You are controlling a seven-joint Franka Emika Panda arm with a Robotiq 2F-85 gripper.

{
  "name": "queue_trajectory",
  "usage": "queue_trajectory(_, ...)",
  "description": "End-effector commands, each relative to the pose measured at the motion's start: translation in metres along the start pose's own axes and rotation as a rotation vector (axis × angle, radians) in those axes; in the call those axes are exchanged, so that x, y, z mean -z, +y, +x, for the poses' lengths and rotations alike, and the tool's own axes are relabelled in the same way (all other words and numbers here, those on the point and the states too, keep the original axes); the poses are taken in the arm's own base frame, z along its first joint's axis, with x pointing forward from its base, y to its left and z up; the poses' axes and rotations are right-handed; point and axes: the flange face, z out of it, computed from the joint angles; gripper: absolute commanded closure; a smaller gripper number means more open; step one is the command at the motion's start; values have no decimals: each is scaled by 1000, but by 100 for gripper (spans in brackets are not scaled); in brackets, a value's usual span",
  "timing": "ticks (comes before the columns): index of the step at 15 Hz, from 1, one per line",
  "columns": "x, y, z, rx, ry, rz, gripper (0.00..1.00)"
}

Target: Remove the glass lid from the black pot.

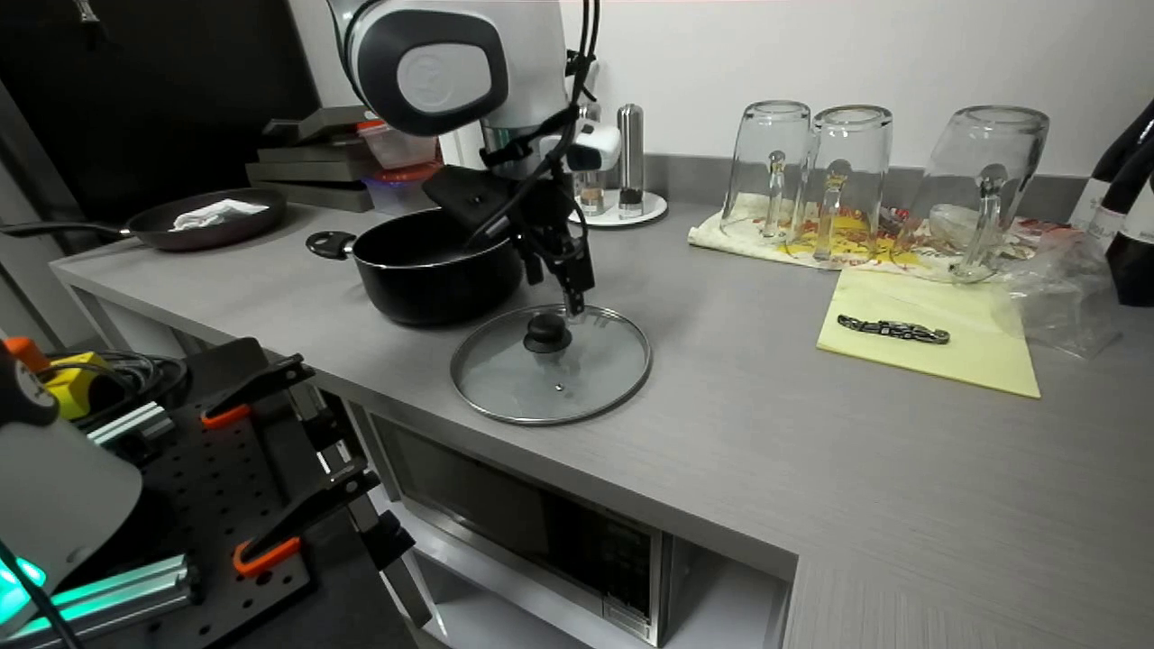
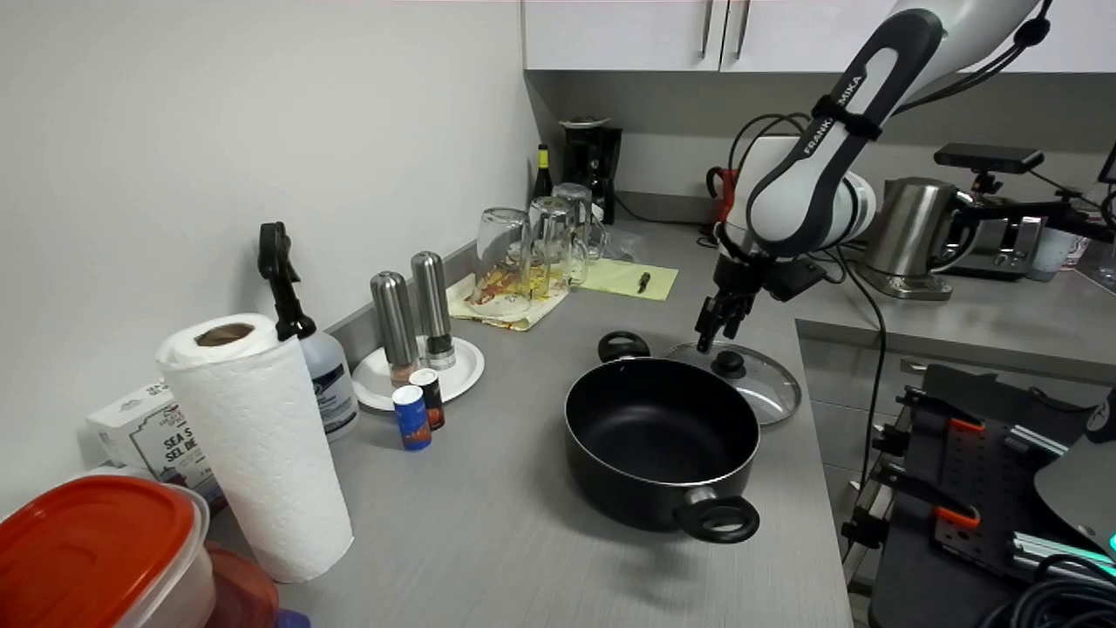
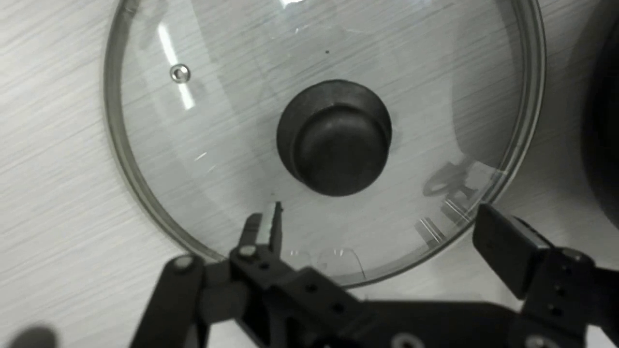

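Note:
The glass lid (image 1: 595,383) lies flat on the grey counter, right beside the black pot, knob up. It also shows in an exterior view (image 2: 774,384) partly behind the pot, and fills much of the wrist view (image 3: 232,125). Its black knob (image 3: 341,150) stands at its centre. The black pot (image 1: 424,293) stands uncovered; its inside looks empty in an exterior view (image 2: 610,501). Only its dark side shows at the right edge of the wrist view (image 3: 607,140). My gripper (image 3: 380,207) is open and empty, pointing down above the lid near the knob, in both exterior views (image 1: 556,290) (image 2: 717,338).
Upside-down glass mugs (image 1: 838,180) stand on a cloth by the wall, near a yellow sheet (image 1: 938,361). Metal mills (image 2: 431,305) stand on a white plate (image 2: 471,362). A paper towel roll (image 2: 261,453) and a frying pan (image 1: 203,236) are also on the counter. The counter's front edge (image 1: 505,442) is close to the lid.

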Motion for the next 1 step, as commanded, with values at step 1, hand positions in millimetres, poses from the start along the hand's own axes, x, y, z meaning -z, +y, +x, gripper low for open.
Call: queue_trajectory(1,7,-3,-2,2,13,0,0)
